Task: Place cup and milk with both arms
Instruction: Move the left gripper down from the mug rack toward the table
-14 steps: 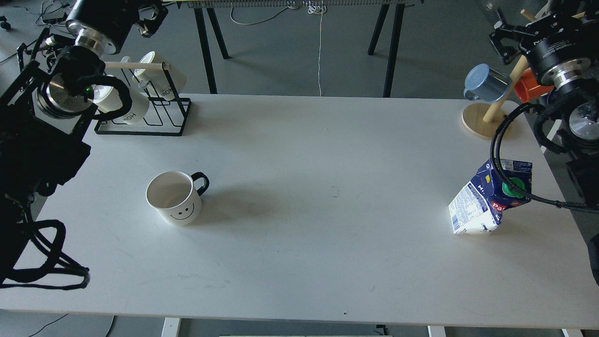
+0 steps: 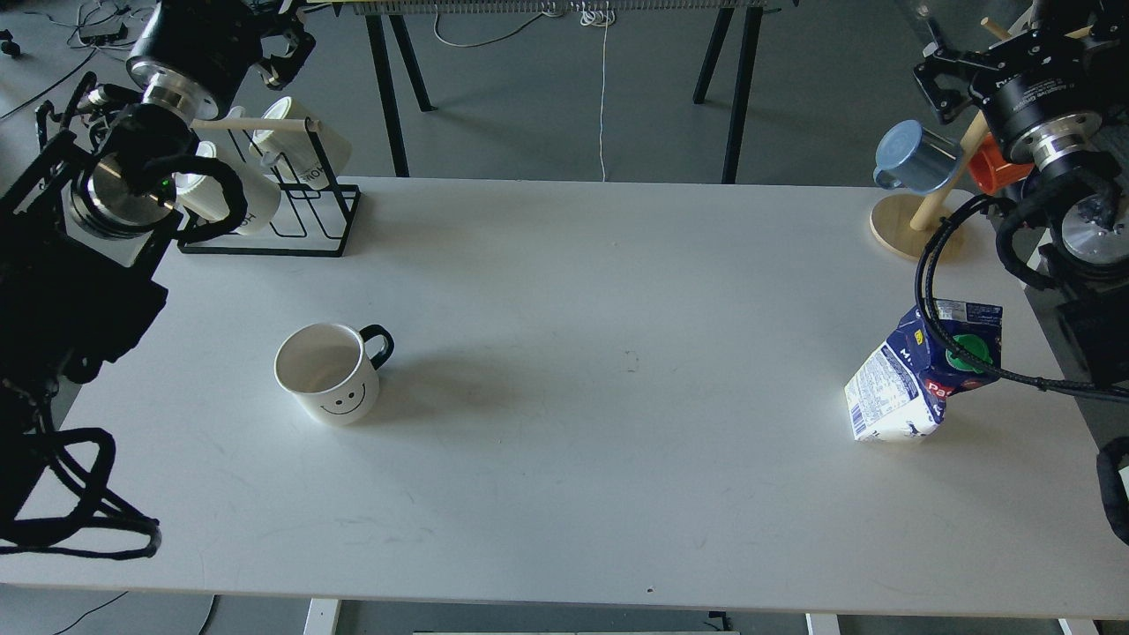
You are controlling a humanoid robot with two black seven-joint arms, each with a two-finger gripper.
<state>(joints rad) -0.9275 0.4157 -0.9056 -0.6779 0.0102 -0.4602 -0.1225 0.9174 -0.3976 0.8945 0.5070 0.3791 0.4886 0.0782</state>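
Head view: cup (image 2: pixel 327 372) well below left gripper (image 2: pixel 280 44), milk (image 2: pixel 922 371) well below right gripper (image 2: pixel 940 84); finger spread cannot be told; descend squarely over each.

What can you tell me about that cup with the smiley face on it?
The smiley cup is a white, glossy mug, ceramic by its look, with a black loop handle pointing right and away from the camera. A black smiling face is drawn on its near side. It stands upright and looks empty, alone on the white table, left of centre. Nothing touches it.

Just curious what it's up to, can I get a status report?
Left gripper, right gripper raised, holding nothing. Smiley mug, milk carton untouched on table. Black cable crosses carton.
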